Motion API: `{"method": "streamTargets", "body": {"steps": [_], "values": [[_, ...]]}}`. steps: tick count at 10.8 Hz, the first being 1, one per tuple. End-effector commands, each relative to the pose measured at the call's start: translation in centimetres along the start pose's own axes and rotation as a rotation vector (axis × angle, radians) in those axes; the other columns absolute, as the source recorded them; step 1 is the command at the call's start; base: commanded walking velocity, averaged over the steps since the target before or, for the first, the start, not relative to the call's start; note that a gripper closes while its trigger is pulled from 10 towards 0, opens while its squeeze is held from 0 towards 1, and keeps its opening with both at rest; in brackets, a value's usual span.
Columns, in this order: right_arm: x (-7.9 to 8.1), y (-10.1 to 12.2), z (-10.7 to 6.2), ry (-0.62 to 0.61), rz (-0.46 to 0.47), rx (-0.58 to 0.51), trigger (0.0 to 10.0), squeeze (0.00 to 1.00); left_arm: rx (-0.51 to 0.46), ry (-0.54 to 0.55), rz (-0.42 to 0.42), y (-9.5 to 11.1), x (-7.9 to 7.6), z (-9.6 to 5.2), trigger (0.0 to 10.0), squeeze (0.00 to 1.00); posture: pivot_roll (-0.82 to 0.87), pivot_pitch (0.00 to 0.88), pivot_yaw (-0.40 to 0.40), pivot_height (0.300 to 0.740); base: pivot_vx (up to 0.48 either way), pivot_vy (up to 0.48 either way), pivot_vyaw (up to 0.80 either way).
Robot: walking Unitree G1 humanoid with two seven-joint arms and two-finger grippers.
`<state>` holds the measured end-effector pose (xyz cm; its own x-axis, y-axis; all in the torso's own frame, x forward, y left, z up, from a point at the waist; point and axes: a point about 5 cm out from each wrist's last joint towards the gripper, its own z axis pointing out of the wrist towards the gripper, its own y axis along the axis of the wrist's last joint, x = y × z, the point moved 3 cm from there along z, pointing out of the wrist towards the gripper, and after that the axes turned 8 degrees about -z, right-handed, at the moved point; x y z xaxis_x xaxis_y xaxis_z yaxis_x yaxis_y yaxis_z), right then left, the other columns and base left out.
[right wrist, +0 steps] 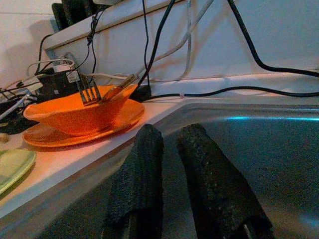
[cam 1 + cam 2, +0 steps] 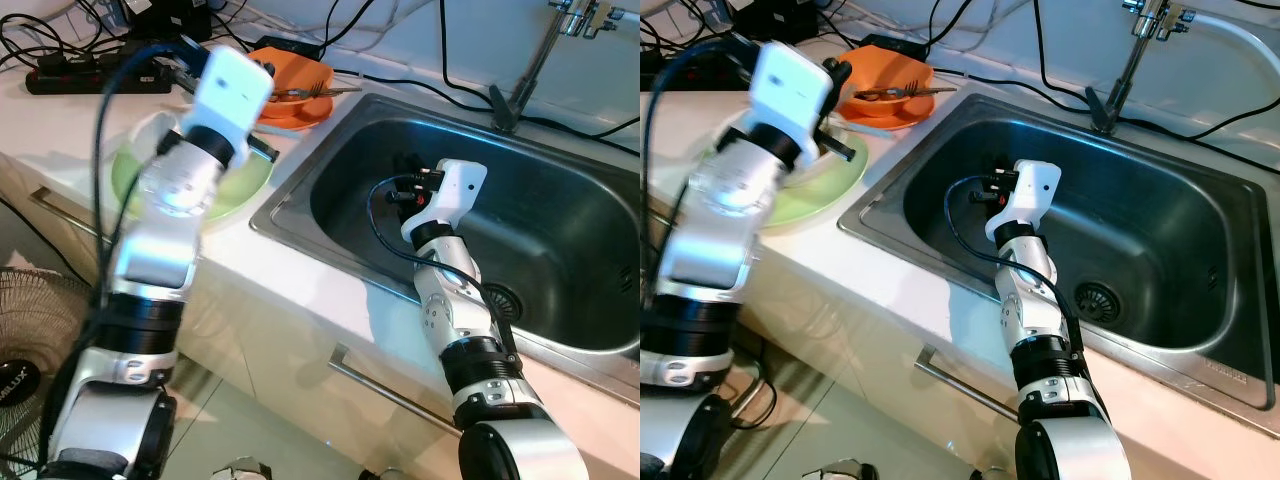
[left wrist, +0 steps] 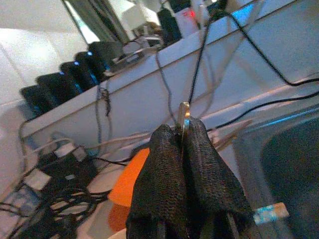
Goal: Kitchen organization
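My left gripper (image 3: 183, 128) is shut on a thin metal utensil (image 3: 184, 112), which stands upright between the pads. That arm is raised over the green plate (image 2: 240, 190) on the counter. Just beyond the plate is an orange bowl (image 2: 295, 85) on an orange plate, with a fork (image 1: 88, 92) resting in it. My right gripper (image 1: 169, 132) is held level above the steel sink (image 2: 560, 230), near its left wall. Its fingers are slightly apart with nothing between them.
The faucet (image 2: 530, 70) rises behind the sink. A black power strip (image 2: 90, 80) and several cables lie along the back of the counter. Below the counter edge is a cabinet handle (image 2: 390, 390). A floor fan (image 2: 30, 340) stands at the lower left.
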<state>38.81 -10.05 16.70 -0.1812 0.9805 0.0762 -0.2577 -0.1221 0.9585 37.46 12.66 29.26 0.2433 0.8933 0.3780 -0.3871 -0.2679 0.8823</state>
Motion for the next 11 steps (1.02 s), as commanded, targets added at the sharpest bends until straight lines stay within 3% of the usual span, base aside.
{"method": "streamTargets", "body": {"steps": [1, 3, 4, 7, 9, 11], "values": [[0.0, -0.2, 0.1, 0.005, 0.016, 0.013, 10.0, 0.00, -0.022, -0.034, -0.026, 1.1, -0.1, 0.1, 10.0, 0.00, 0.08, 0.056, -0.054, 0.740, 0.000, 0.000, 0.00], [0.4, -0.4, 0.1, 0.016, 0.020, 0.018, 10.0, 0.00, -0.035, -0.100, -0.137, 2.6, 0.1, -0.4, 10.0, 0.00, 0.10, 0.058, -0.062, 0.740, 0.000, 0.000, 0.00], [0.5, -0.4, 0.2, 0.022, 0.023, 0.020, 10.0, 0.00, -0.035, -0.121, -0.154, 3.1, 0.4, -0.8, 10.0, 0.00, 0.10, 0.058, -0.065, 0.740, 0.000, 0.000, 0.00], [0.9, -0.4, 0.3, 0.032, 0.030, 0.022, 10.0, 0.00, -0.020, -0.096, -0.126, 3.6, 2.3, -1.8, 10.0, 0.00, 0.12, 0.059, -0.072, 0.740, 0.000, 0.000, 0.00], [1.1, -0.5, 0.3, 0.038, 0.035, 0.025, 10.0, 0.00, 0.046, -0.054, -0.063, 3.2, 4.1, -2.6, 10.0, 0.00, 0.13, 0.065, -0.075, 0.740, 0.000, 0.000, 0.00], [1.1, -0.6, 0.3, 0.038, 0.036, 0.027, 10.0, 0.00, 0.034, -0.029, -0.053, 3.7, 5.2, -3.0, 10.0, 0.00, 0.13, 0.067, -0.075, 0.740, 0.000, 0.000, 0.00]]}}
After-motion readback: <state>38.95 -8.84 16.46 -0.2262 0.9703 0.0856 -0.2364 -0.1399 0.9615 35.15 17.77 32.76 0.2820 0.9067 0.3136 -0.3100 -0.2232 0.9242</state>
